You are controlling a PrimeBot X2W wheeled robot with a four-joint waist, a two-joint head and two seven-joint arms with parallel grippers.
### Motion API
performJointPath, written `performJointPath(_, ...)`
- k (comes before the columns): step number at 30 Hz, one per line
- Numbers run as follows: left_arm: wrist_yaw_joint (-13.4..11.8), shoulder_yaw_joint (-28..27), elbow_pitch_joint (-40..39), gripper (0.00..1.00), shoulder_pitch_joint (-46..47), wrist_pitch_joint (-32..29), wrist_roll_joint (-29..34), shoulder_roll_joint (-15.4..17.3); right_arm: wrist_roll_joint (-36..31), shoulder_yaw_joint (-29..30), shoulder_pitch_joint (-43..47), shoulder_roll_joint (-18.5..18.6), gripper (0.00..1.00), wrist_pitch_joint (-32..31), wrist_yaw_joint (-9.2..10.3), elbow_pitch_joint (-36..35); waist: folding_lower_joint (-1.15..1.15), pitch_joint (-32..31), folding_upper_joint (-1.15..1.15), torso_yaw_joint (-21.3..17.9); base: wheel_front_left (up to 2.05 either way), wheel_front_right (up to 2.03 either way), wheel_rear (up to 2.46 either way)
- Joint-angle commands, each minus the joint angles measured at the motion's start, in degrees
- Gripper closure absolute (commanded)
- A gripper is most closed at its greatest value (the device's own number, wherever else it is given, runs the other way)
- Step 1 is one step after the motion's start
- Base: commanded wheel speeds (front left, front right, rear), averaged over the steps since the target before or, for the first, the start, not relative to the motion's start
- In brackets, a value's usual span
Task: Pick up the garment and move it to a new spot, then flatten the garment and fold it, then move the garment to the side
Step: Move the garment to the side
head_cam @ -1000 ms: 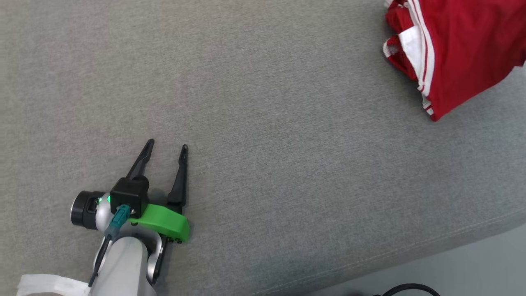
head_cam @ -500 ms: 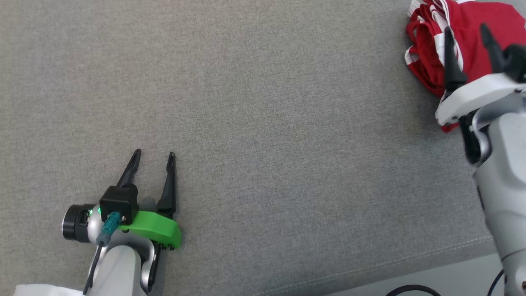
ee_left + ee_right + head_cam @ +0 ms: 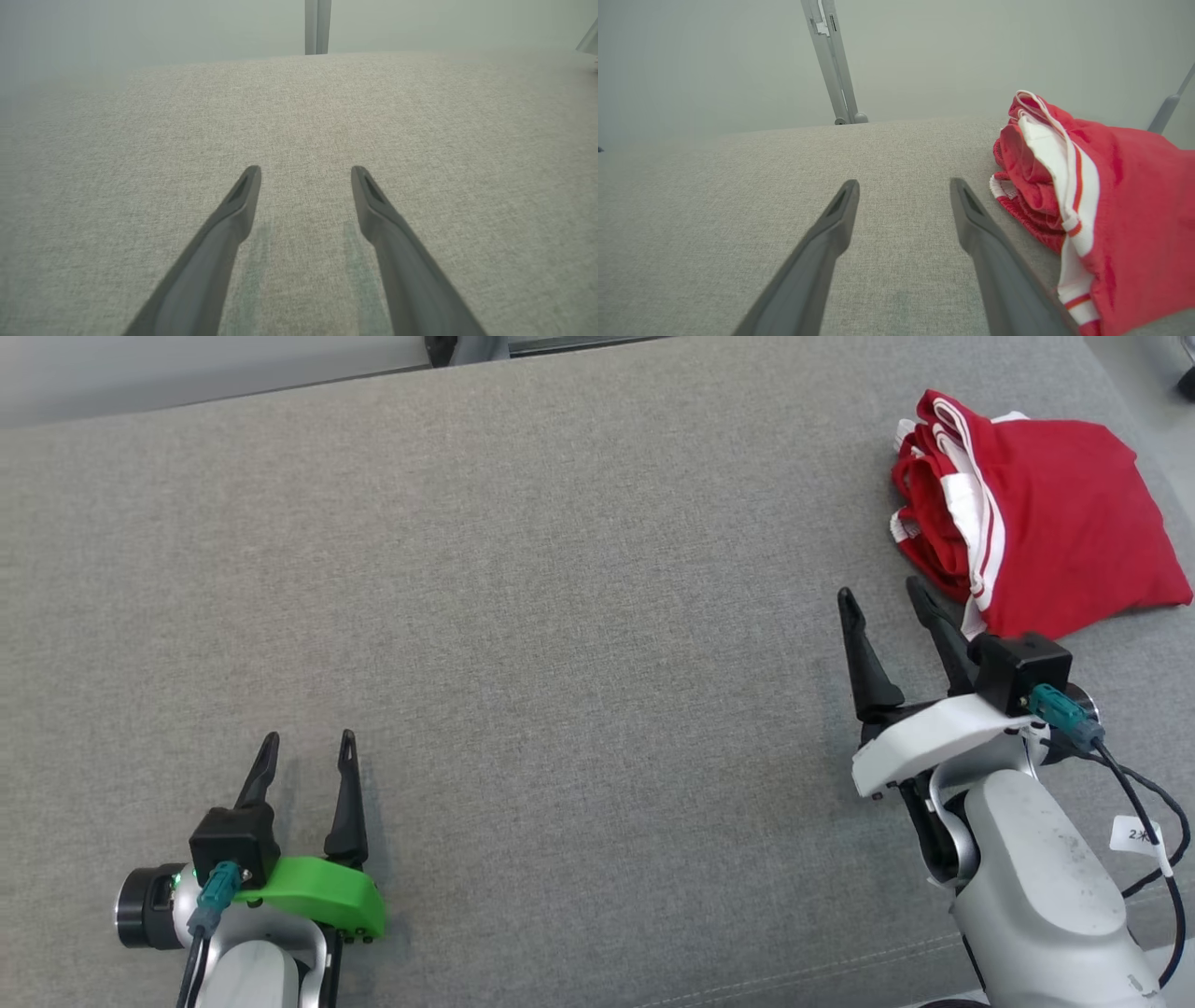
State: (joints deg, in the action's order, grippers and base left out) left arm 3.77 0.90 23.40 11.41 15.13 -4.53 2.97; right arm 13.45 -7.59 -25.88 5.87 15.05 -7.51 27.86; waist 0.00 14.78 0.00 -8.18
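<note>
At the upper right of the head view, the folded red garment (image 3: 1055,551) lay on the grey upholstered surface (image 3: 560,616), just beyond my right gripper (image 3: 879,590). That gripper and my left gripper (image 3: 309,737) stood spread and empty. I judged the cloth light and limp, best pinched through all layers at its white-striped edge (image 3: 980,523).

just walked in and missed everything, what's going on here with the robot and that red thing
A two-armed robot is working on a grey fabric surface. The red garment with white stripes lies folded in a compact bundle near the surface's far right corner. The right arm sits just beside it, jaws open with nothing between them. The left arm rests at the near left over bare fabric, jaws open and empty too. The folding looks done.
</note>
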Motion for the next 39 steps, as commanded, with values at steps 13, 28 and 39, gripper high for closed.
performJointPath(13, -1.1, -0.2, 0.4, 0.0, -2.7, 0.0, -2.9, 0.0, -2.4, 1.3, 6.5, -2.5, 0.0, 0.1, 0.05, -0.8, 0.0, -5.7, 0.0, 4.7, 0.0, 0.0, 0.0)
performJointPath(28, -0.3, -0.8, 0.1, 0.0, -6.3, 0.0, -4.5, 0.0, -5.7, 1.3, 10.9, -2.9, 0.0, 0.1, 0.05, -0.6, 0.0, -10.0, 0.0, 5.4, 0.0, 0.0, 0.0)
performJointPath(39, -0.1, -1.1, -0.2, 0.0, -7.3, 0.0, -4.9, 0.0, -6.1, 1.1, 11.7, -2.9, 0.0, 0.1, 0.05, -0.3, 0.0, -10.4, 0.0, 5.6, 0.0, 0.0, 0.0)
